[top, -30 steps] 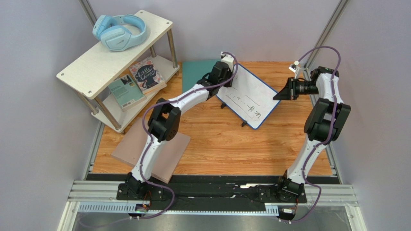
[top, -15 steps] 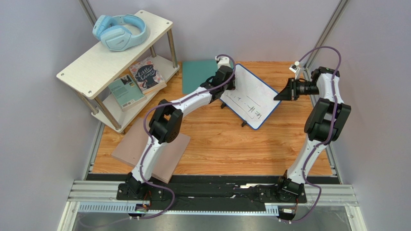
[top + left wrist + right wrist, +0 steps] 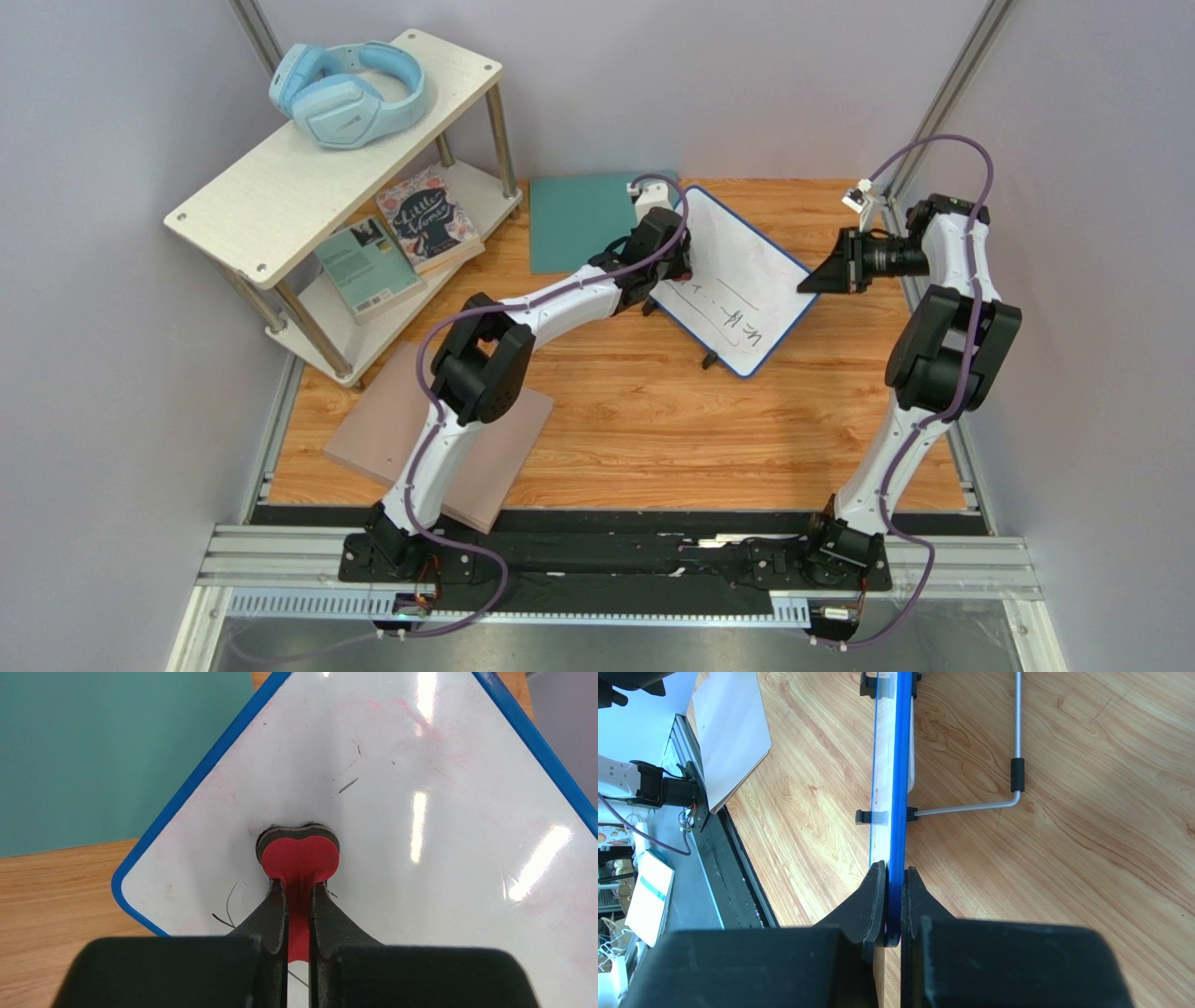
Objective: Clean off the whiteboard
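Whiteboard [image 3: 732, 280] is propped tilted on its stand feet on the counter [image 3: 659, 420], just beside the teal mat [image 3: 578, 219]. Left jaws are pressed together on a red eraser pad [image 3: 300, 855], which is held against the white face near the board edge facing the mat. Thin dark marks are noted on the face. Right jaws are pinched on the blue frame [image 3: 899, 777] at the board edge away from the mat.

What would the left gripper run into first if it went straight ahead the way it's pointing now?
The whiteboard. The left gripper points at its white face, and the red eraser it grips appears to touch the board, so there is probably no free travel.
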